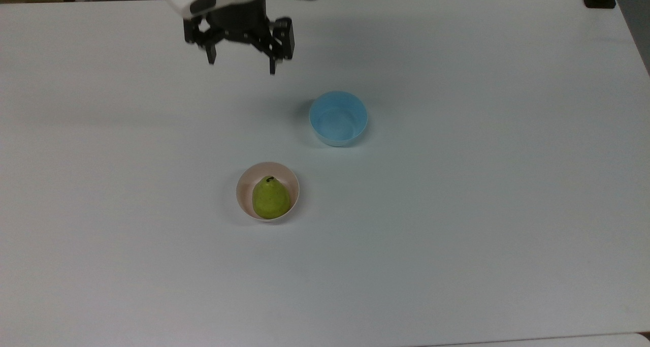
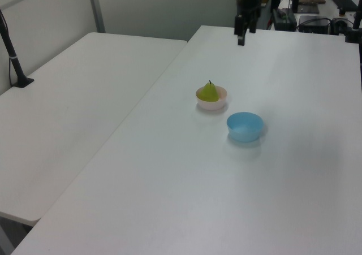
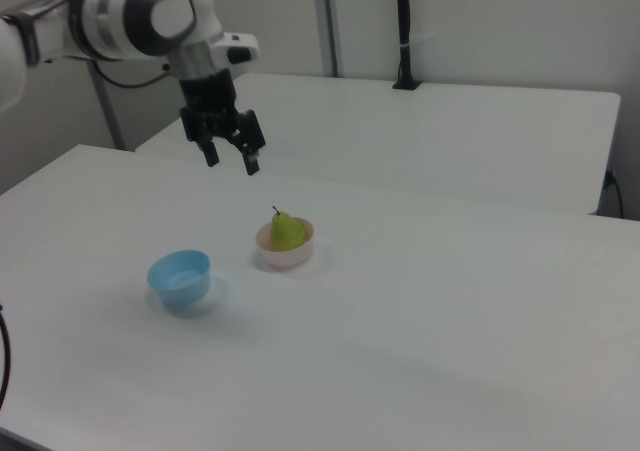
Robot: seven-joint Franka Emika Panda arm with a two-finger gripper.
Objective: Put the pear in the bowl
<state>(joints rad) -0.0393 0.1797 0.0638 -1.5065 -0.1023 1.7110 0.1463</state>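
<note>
— Where's the pear?
— I see the pear (image 1: 270, 198) upright inside the pink bowl (image 1: 244, 196), stem up.
— And the claw?
— My gripper (image 1: 240, 65) hangs empty above the table (image 1: 457, 210), fingers spread, well apart from both bowls.

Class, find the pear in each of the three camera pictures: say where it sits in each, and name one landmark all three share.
Top view: the pear sits in the pink bowl, below and left of centre.
Left view: the pear is above centre, slightly right, in the pink bowl.
Right view: the pear is near centre, slightly left, in the pink bowl.
Shared landmark: the light blue bowl standing apart on the table.
</note>
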